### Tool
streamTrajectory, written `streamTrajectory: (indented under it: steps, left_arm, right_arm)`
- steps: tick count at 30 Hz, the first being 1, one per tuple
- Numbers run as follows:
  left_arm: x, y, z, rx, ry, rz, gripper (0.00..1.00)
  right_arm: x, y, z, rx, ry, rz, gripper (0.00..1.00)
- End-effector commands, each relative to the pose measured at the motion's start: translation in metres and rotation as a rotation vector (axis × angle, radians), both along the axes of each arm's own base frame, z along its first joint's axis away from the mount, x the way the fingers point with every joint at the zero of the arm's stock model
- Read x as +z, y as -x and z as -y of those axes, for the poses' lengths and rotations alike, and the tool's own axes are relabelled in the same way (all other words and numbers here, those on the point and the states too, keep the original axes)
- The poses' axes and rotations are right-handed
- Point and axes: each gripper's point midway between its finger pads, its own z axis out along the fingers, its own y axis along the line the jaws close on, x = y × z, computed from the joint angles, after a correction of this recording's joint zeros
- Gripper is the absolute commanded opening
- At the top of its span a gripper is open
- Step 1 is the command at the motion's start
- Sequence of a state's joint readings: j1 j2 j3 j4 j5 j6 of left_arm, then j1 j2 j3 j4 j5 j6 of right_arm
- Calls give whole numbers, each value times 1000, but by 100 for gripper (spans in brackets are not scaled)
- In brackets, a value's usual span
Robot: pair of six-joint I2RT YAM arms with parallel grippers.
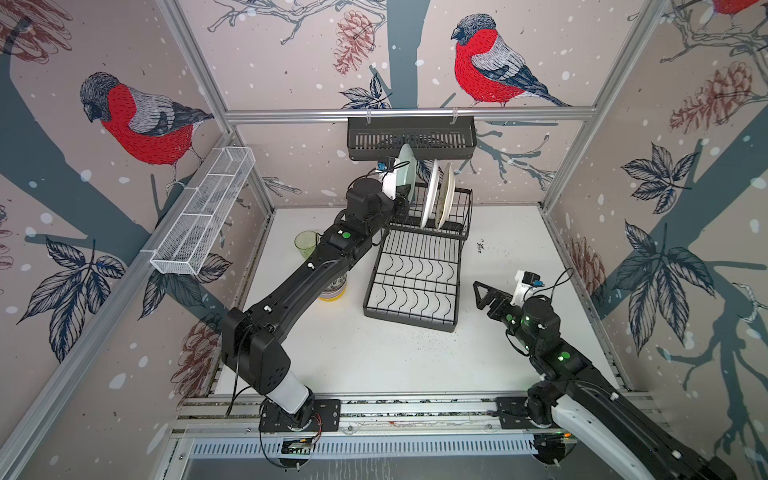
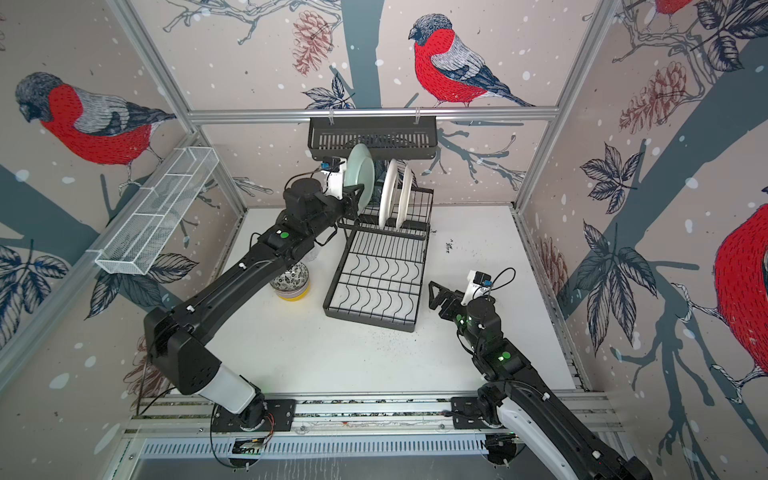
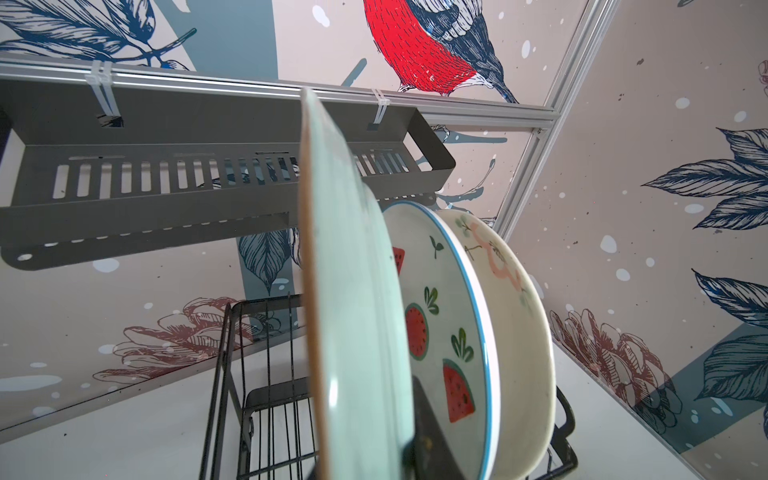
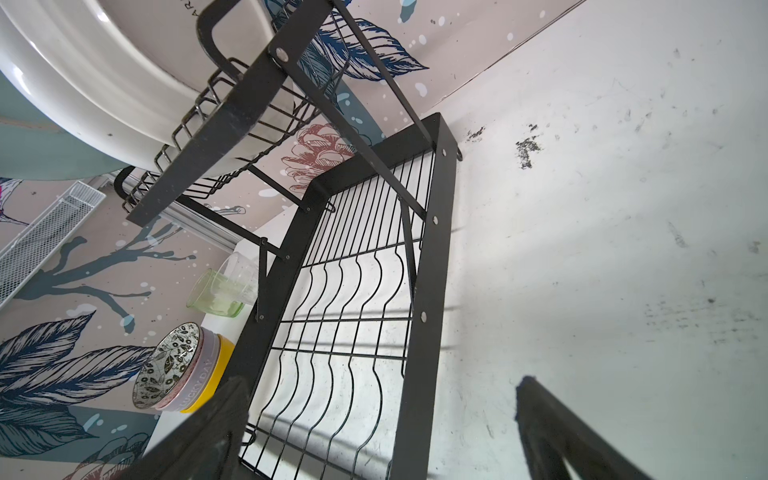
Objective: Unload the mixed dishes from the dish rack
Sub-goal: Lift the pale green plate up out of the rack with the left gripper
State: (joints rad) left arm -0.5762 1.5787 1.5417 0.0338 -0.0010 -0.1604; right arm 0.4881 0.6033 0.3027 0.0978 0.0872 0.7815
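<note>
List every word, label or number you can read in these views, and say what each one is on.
"LUCKY DAY": on the side of the lilac bowl in the bowl stack, right wrist view.
Dark letters on the underside of the white plate: cut off at the picture's edge, not readable.
Nothing else legible; the plate patterns and wall prints carry no text.

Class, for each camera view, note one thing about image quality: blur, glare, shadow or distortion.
In both top views, wide-angle distortion splays the frame posts outward. In the left wrist view, the near pale green plate is soft, with a glare streak along its rim. In the right wrist view, the right tool is a dark blur, and the dish rack casts bar shadows onto the table.
</note>
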Motion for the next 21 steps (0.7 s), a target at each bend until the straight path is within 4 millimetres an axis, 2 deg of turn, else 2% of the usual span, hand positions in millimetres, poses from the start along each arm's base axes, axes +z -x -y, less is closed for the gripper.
streamTrajectory:
  steps: [1, 13, 21]
  left_arm:
    - [38, 8, -5, 5, 62, 114, 0]
    - [53, 38, -18, 1, 112, 144, 0]
    - [51, 66, -30, 8, 140, 142, 0]
  right_arm:
    - [5, -1, 2, -13, 3, 9, 100]
    - [8, -2, 3, -20, -9, -2, 100]
    - [8, -2, 1, -12, -22, -9, 100]
